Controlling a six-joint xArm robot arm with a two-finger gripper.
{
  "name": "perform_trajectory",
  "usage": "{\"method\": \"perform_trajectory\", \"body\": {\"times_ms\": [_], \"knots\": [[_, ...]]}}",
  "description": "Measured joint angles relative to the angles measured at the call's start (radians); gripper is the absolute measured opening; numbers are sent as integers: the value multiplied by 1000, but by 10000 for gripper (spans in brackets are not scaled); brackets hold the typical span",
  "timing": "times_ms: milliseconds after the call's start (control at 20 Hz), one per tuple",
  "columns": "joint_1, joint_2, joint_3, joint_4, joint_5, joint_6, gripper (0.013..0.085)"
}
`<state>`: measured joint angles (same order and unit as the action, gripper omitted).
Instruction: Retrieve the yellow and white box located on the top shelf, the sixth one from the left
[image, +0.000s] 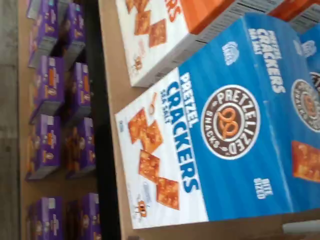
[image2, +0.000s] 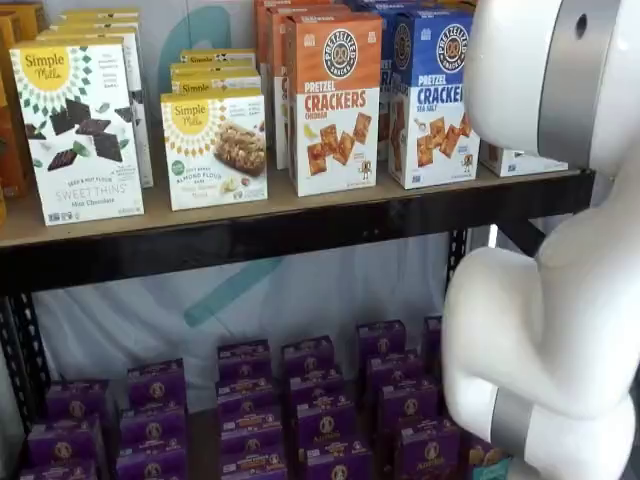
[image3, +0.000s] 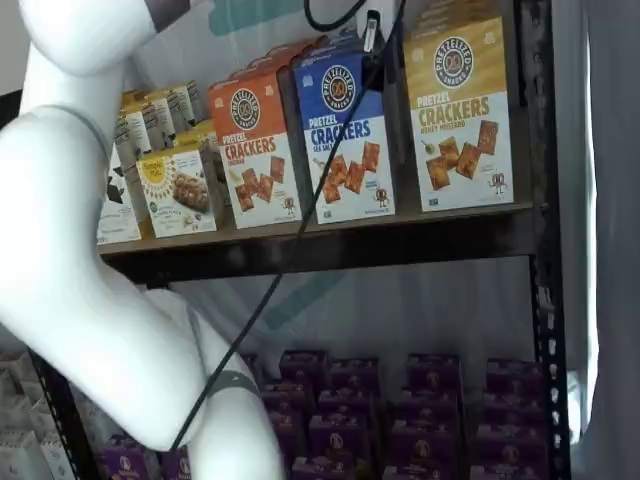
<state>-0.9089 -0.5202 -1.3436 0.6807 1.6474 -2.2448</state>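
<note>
Tool (image3: 373, 45) seen only as a dark shape hanging from the upper edge in a shelf view, with a black cable (image3: 288, 250) trailing beside it, in front of the blue box (image3: 345, 135); impossible to tell whether spread or pressed together.

Yellow and white box (image3: 459, 115) upright at the right end of the top counter (image3: 330, 238), just beside the blue box and apart from the tool. Yellow above with a round dark logo, white below with orange-brown square crackers.

Tan board, black front rail, black perforated upright (image3: 545, 300). Purple boxes (image3: 350, 420) in rows below, pale backdrop behind.

In a shelf view, the right end of the counter blocked by the white arm (image2: 540, 300). Wrist view turned sideways and blurred, filled mostly by the blue box (image: 225, 130).
</note>
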Motion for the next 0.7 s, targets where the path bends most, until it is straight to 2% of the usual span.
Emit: {"method": "perform_trajectory", "body": {"times_ms": [150, 300, 450, 700], "knots": [[10, 5, -3, 4, -34, -3, 850], [31, 6, 11, 10, -105, -13, 850], [68, 18, 20, -23, -178, -29, 850], [102, 84, -37, -70, -188, -16, 850]]}}
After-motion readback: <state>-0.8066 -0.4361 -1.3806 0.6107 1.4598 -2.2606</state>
